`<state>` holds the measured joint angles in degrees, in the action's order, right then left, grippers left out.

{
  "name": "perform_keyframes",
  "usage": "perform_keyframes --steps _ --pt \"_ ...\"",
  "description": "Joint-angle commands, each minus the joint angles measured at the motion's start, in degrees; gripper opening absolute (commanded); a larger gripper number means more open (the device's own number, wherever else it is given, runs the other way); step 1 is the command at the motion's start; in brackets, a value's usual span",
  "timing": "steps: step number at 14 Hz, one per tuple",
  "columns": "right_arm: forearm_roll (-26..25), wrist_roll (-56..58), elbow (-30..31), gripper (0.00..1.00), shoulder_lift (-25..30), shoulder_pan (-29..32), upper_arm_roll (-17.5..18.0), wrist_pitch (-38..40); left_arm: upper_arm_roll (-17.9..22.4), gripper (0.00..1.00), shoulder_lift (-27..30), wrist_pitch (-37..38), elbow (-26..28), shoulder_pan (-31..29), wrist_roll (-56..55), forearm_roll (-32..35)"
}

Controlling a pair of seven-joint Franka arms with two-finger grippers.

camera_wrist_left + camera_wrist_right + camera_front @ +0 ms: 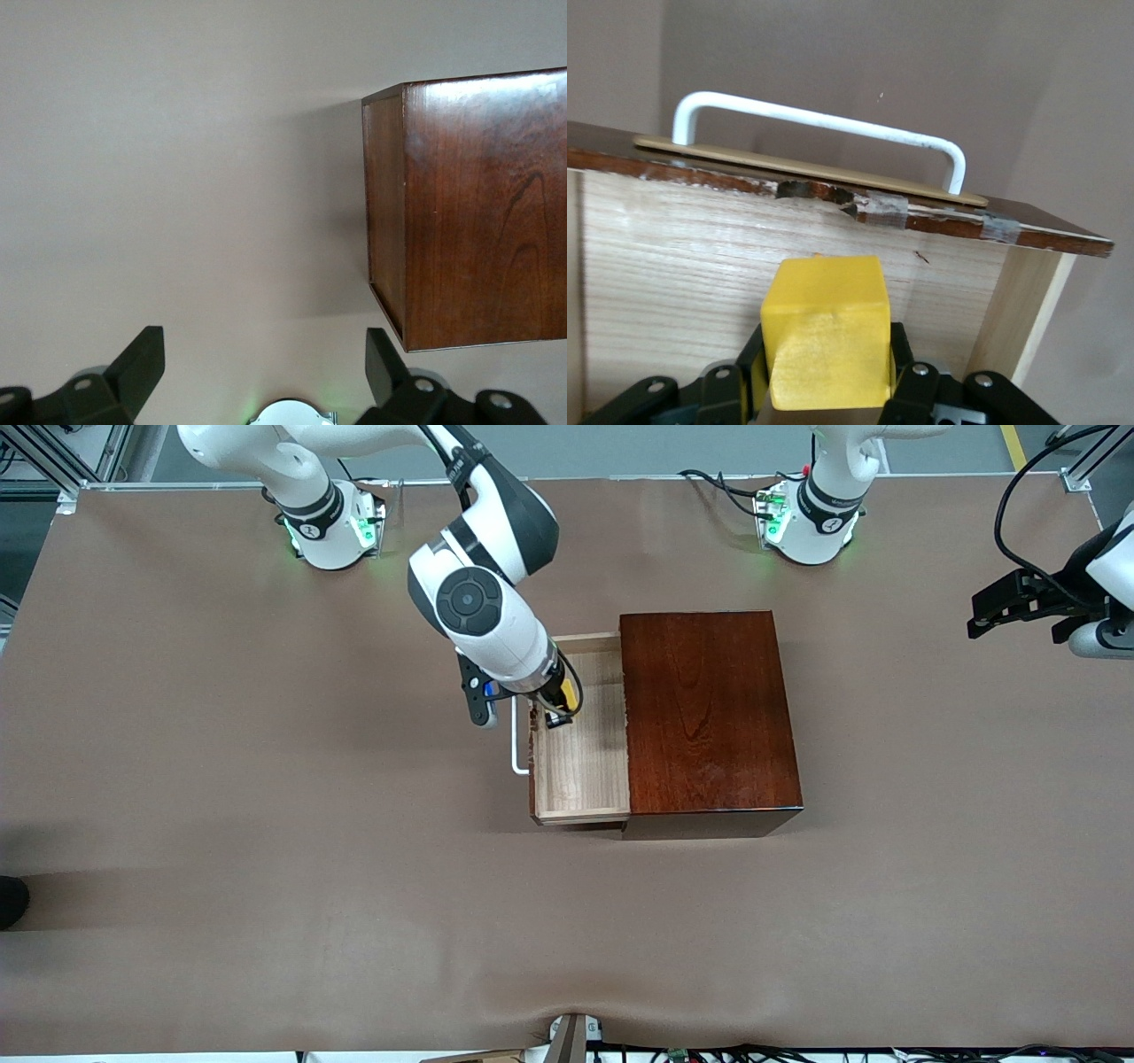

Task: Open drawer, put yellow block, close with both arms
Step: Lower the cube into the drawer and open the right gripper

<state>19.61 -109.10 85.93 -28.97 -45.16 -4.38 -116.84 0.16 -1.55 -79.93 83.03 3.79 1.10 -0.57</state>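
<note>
Front view: right pincer (pixel 560 710) hides yellow block (pixel 567 691).

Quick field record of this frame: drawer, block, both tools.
drawer: pulled open from the box, toward the right arm's end
yellow block: held in the right tool, over the open drawer
right tool: shut on the yellow block
left tool: open, waiting over the table near the left arm's end
</note>
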Motion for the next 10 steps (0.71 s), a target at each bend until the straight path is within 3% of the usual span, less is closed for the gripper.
perform_keyframes --steps 1,10 --pt "1.9 -0.9 -1.6 0.0 -2.2 -1.2 -0.7 -1.6 -0.8 1.0 0.1 -0.2 -0.1 -0.8 1.0 1.1" --pt "2.6 -0.9 -1.2 0.0 -5.6 -2.4 -0.7 -3.7 -0.7 1.0 0.0 -0.2 -0.2 -0.9 1.0 1.1"
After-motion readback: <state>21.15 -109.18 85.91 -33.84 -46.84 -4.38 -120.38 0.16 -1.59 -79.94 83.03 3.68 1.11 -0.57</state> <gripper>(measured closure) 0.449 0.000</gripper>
